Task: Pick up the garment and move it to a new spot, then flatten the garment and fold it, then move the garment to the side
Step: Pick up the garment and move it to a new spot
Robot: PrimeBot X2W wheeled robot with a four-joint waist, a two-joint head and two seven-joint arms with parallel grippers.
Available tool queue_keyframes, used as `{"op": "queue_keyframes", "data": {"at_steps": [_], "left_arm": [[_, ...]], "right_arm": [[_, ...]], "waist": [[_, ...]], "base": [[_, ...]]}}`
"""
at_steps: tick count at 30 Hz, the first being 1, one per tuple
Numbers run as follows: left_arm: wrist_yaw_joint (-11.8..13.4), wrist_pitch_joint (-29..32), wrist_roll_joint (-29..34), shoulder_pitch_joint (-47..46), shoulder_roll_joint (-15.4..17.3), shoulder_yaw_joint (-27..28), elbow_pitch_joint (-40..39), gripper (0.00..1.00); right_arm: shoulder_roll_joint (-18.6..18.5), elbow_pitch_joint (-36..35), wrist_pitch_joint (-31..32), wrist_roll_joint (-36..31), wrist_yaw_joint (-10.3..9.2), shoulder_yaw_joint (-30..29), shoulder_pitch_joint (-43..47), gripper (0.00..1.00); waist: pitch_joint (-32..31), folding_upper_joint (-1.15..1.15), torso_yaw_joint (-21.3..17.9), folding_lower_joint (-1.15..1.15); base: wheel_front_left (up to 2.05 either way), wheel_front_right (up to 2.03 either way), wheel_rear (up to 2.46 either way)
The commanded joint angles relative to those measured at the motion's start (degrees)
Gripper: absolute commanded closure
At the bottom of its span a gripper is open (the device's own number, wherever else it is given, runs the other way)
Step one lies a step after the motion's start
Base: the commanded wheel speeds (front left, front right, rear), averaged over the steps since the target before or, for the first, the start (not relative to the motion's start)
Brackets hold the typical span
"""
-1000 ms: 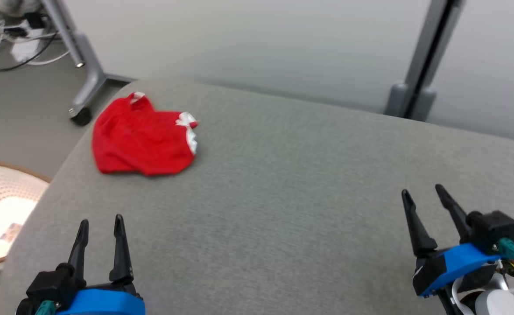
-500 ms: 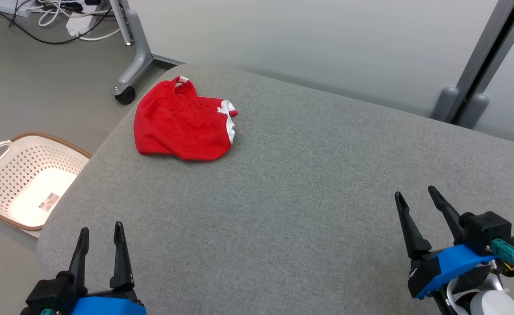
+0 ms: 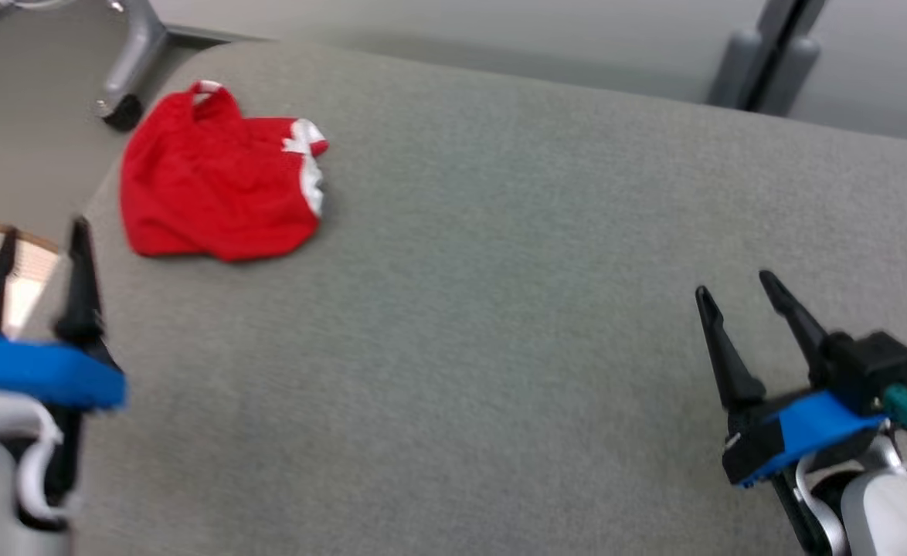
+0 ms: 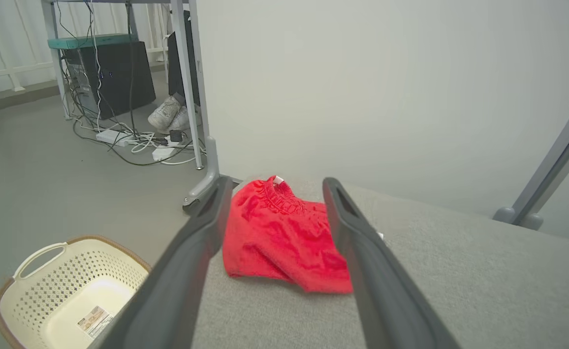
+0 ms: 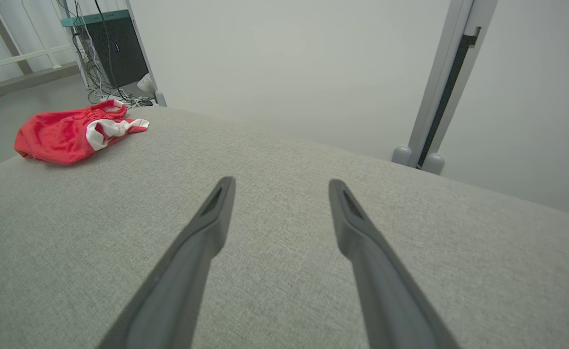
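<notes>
A crumpled red garment (image 3: pixel 218 193) is shown near the far left corner of a grey padded surface (image 3: pixel 500 324); the left gripper (image 3: pixel 42 230) and right gripper (image 3: pixel 735 284) are spread wide and empty, so the pick-up is judged pending, a forward reach and pinch by the left being needed.

Cream basket (image 4: pixel 95 264) on floor (image 4: pixel 47 194); cables (image 4: pixel 134 145) beyond.

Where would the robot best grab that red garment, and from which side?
Likely the near edge of the garment, which bulges in a thick fold off the cushion. Come from the robot's side with the open left gripper, which faces it squarely.
</notes>
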Motion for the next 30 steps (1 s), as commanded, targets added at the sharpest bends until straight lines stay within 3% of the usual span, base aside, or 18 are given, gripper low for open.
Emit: {"op": "queue_keyframes", "data": {"at_steps": [1,8,13,17,22,23,24,30], "left_arm": [[-0.3,1.5,-0.3,-2.4,1.5,0.7,0.8,0.00],[1.8,11.1,-4.3,-14.7,9.4,6.4,10.6,0.00],[3.7,17.6,-6.7,-17.7,14.3,10.2,16.1,0.00],[5.6,23.2,-8.5,-18.3,16.3,11.9,19.5,0.00],[7.7,31.7,-10.9,-17.4,14.5,11.2,24.3,0.00],[7.9,33.1,-11.3,-17.3,14.1,10.9,24.6,0.63],[7.8,34.2,-11.7,-17.2,13.9,10.7,24.4,1.00],[6.4,33.6,-9.8,-17.7,18.4,10.1,19.2,1.00]], "right_arm": [[-0.4,-0.8,0.1,0.0,0.03,0.3,-1.0,0.00],[-1.2,-5.1,1.5,-0.5,0.03,3.3,-4.2,0.00],[-1.0,-8.5,1.7,-0.3,0.02,3.1,-6.7,0.00],[-0.6,-9.5,0.7,0.1,0.03,2.9,-8.3,0.00],[0.8,-7.9,-1.4,0.6,0.03,2.1,-8.7,0.00],[1.0,-7.3,-1.8,0.7,0.03,2.2,-8.8,0.00],[1.1,-6.8,-2.2,0.8,0.03,2.2,-8.8,0.00],[1.8,-3.3,-4.5,1.7,0.03,2.8,-8.9,0.00]], "waist": [[1.5,0.00,-0.6,0.00],[10.2,0.00,-8.3,0.00],[17.8,0.00,-14.2,0.00],[22.6,0.00,-17.6,0.00],[23.8,0.00,-20.3,0.00],[23.5,0.00,-20.6,0.00],[23.0,0.00,-20.8,0.00],[16.5,0.00,-21.3,0.00]], "base": [[0.00,0.00,0.00],[0.00,0.00,0.00],[0.00,0.00,0.00],[0.00,0.00,0.00],[0.00,0.00,0.00],[0.00,0.00,0.00],[0.00,0.00,0.00],[0.00,0.00,0.00]]}}
